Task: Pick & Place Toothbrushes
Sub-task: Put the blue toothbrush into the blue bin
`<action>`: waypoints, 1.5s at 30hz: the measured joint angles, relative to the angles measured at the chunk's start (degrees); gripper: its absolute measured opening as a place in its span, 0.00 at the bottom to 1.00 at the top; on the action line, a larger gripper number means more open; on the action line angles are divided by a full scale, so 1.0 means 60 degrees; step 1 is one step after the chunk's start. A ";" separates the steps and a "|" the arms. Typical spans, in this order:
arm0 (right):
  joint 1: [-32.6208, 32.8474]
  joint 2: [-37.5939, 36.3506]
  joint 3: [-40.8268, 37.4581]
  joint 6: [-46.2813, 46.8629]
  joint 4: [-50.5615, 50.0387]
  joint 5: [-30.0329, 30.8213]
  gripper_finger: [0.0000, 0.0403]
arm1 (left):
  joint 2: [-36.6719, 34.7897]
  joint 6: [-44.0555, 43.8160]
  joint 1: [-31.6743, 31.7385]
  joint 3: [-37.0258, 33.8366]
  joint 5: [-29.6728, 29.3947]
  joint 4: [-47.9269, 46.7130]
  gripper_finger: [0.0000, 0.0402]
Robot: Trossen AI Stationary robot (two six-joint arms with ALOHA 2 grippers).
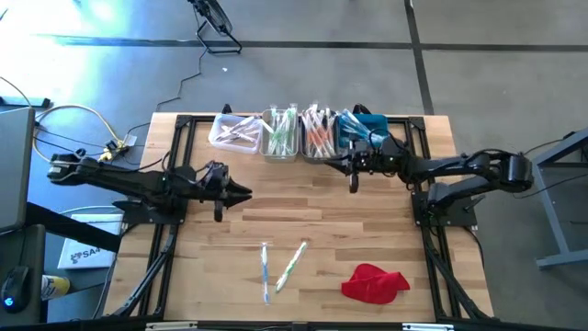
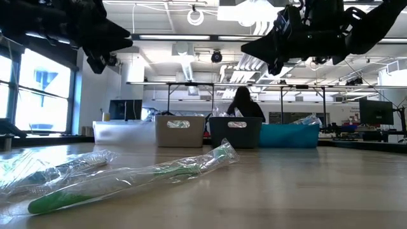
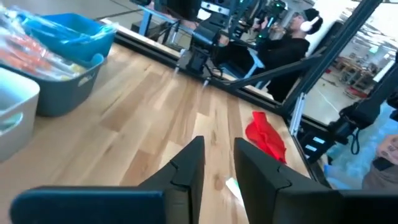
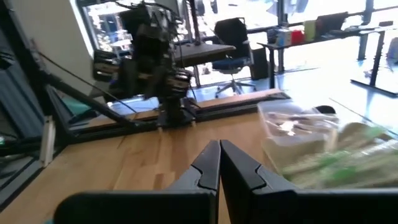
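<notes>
From above, two wrapped toothbrushes [image 1: 280, 266] lie loose on the near middle of the wooden table [image 1: 303, 221], one blue-white and one green, set just beside each other and angled apart, with a red cloth [image 1: 375, 282] to their right. Along the far edge stands a row of bins: a clear-white bin [image 1: 234, 131] at the left holding pinkish brushes, a beige bin [image 1: 282, 134] with green ones, a grey bin [image 1: 319, 134] with orange ones, and a blue bin [image 1: 360, 128] partly hidden under the right arm. The left gripper [image 1: 241, 192] hovers over the table's left middle, well apart from the loose pair; the right gripper [image 1: 354, 180] hangs just near the grey bin. At table height, the green toothbrush [image 2: 127, 179] lies flat in a crinkled clear wrapper, with both arms high above it. It looks light and stiff, but the film is likely slippery and springy, so a pinch across the handle's middle seems safest, not on the loose wrapper ends. In the left wrist view, the left gripper's fingers [image 3: 189, 171] stand a little apart with nothing between them, above bare wood, the cloth beyond. In the right wrist view, the right gripper's fingers [image 4: 208, 165] are pressed together and empty, with the filled bins off to one side.
</notes>
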 joint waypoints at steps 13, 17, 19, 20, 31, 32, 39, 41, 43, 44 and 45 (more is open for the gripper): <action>-0.0932 -0.0439 0.0004 -0.0540 -0.1276 -0.0073 0.01 | 0.0520 -0.1142 -0.2405 0.0199 -0.2505 0.0162 0.02; -0.1095 -0.0439 0.0004 -0.0624 -0.1268 -0.0073 0.01 | 0.1256 -0.0872 -0.2610 0.0835 -0.2702 0.0142 0.01; -0.1115 -0.0439 0.0004 -0.0676 -0.1268 -0.0073 0.01 | 0.1736 -0.0851 -0.2615 0.1303 -0.2699 0.0014 0.00; -0.1115 -0.0439 0.0004 -0.0680 -0.1271 -0.0073 0.01 | 0.1985 -0.0885 -0.2605 0.1549 -0.2698 -0.0176 0.00; -0.1111 -0.0439 0.0004 -0.0771 -0.1840 -0.0073 0.01 | 0.4937 -0.3826 -0.2599 0.5213 -0.2097 -0.4489 0.00; -0.1111 -0.0439 0.0004 -0.0811 -0.1939 -0.0073 0.01 | 0.5171 -0.4018 -0.2599 0.5533 -0.1899 -0.4792 0.00; -0.1111 -0.0435 0.0004 -0.1011 -0.2275 -0.0070 0.01 | 0.6319 -0.5448 -0.2599 0.7247 -0.0801 -0.6194 0.00; -0.1111 -0.0435 0.0004 -0.1015 -0.2352 -0.0073 0.01 | 0.6479 -0.6045 -0.2599 0.7442 -0.0640 -0.6383 0.00; -0.1111 -0.0435 0.0004 -0.1015 -0.2428 -0.0071 0.01 | 0.6552 -0.6710 -0.2599 0.7483 -0.0483 -0.6622 0.00; -0.1111 -0.0435 0.0004 -0.1015 -0.2493 -0.0070 0.01 | 0.6591 -0.7053 -0.2599 0.7486 -0.0399 -0.6623 0.00; -0.1111 -0.0435 0.0004 -0.1015 -0.2535 -0.0070 0.01 | 0.6622 -0.7425 -0.2599 0.7486 -0.0304 -0.6707 0.00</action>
